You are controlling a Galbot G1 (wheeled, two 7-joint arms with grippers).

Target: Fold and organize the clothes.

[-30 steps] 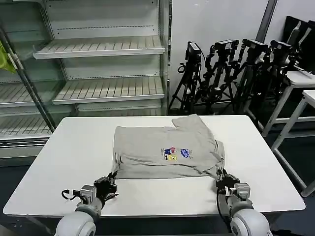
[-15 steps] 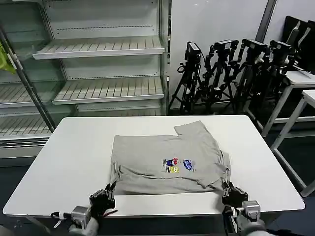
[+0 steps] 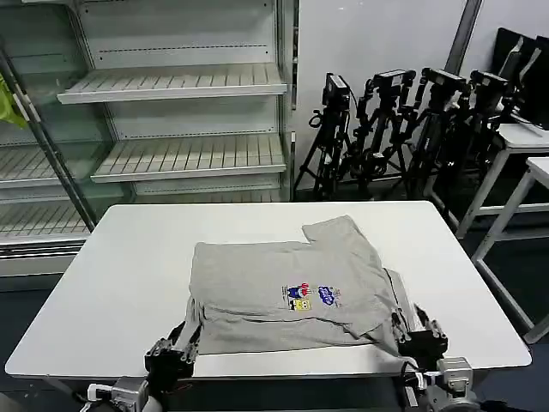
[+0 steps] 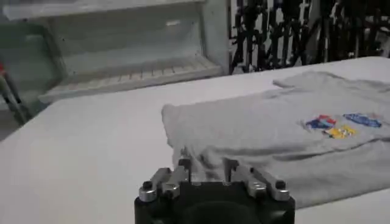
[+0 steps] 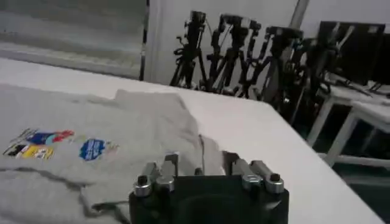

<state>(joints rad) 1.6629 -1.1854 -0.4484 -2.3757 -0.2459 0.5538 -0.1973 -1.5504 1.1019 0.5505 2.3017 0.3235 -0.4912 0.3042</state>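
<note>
While partly folded, grey T-shirt (image 3: 287, 296) lies at table (image 3: 129, 257) near edge. Left gripper (image 3: 174, 350) hovers by its near-left corner, jaws open and empty. Right gripper (image 3: 419, 333) hovers open by near-right corner, at table's front edge.

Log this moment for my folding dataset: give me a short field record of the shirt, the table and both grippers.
garment: light grey T-shirt, folded, chest print facing up
surface: white table
shirt position: at the table's near edge
left gripper: at the shirt's near left corner, raised and open
right gripper: at the shirt's near right corner, raised and open
background: empty shelves, tripods
</note>
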